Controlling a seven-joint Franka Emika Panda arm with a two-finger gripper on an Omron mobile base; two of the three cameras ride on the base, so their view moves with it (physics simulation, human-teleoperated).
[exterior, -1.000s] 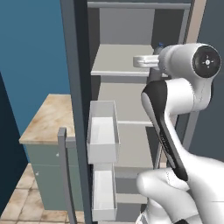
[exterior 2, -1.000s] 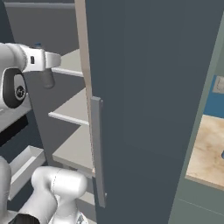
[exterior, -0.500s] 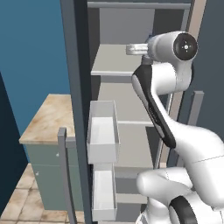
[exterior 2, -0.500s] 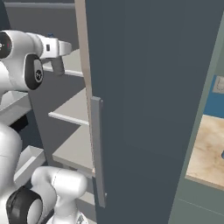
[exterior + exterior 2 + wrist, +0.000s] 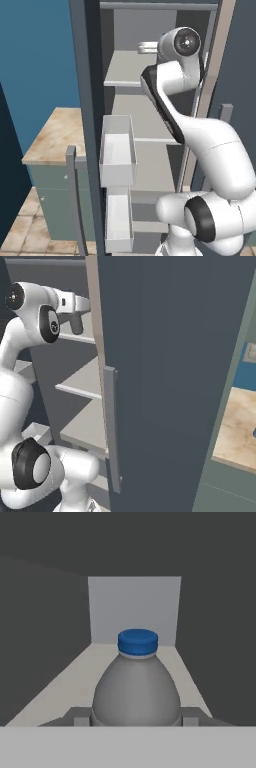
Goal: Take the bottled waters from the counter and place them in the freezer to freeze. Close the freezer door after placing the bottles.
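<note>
A smoky grey water bottle (image 5: pixel 136 687) with a blue cap stands upright between my fingertips (image 5: pixel 79 715), and my gripper (image 5: pixel 136 716) is shut on it. Beyond it a light shelf runs to the freezer's pale back wall (image 5: pixel 134 609); whether the bottle's base touches the shelf is hidden. In the left base view the gripper (image 5: pixel 146 47) reaches over the top shelf (image 5: pixel 125 70) of the freezer. The right base view has the gripper (image 5: pixel 80 306) beside a door edge. The freezer door (image 5: pixel 82 100) stands open, its white bins (image 5: pixel 117 150) facing inward. The beige counter (image 5: pixel 52 137) lies left of it.
A second tall dark door (image 5: pixel 170 371) with a grey bar handle (image 5: pixel 112 428) stands shut on the right, close to the arm. Lower freezer shelves (image 5: pixel 82 383) sit beneath the hand. More beige worktop (image 5: pixel 240 426) shows at the far right. The floor (image 5: pixel 25 235) is tiled.
The hand, with the bottle, has risen and moved deeper into the freezer above the top shelf. The arm's upper joints swung in after it. The doors have not moved.
</note>
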